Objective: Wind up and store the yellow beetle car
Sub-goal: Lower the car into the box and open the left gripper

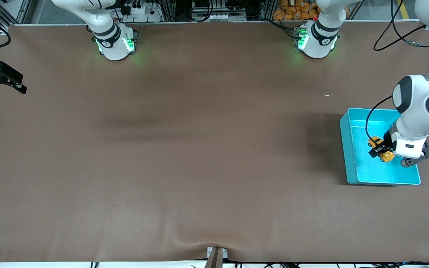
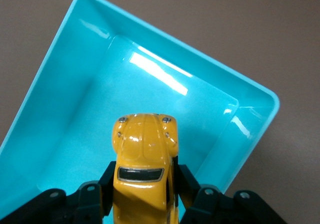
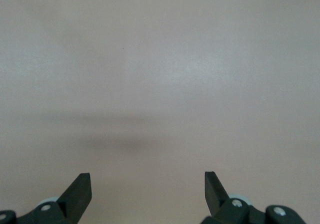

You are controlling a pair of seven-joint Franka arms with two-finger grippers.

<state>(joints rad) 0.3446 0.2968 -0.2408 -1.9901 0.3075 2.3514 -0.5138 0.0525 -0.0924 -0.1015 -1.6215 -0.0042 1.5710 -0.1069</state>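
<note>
1. I count one yellow beetle car [image 2: 142,169], one teal bin [image 1: 352,156], two arms.
2. My left gripper [image 1: 380,150] pinches the car by its sides, hanging over the bin's inside.
3. My right gripper [image 3: 147,186] waits with fingers spread at the right arm's end of the table [image 1: 184,149].
4. The bin sits near the table edge at the left arm's end; bare brown surface stretches between the two grippers.

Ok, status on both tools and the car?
Left tool shut on yellow beetle car, over teal bin. Right tool open, waiting over table edge. Nothing blocking.
</note>
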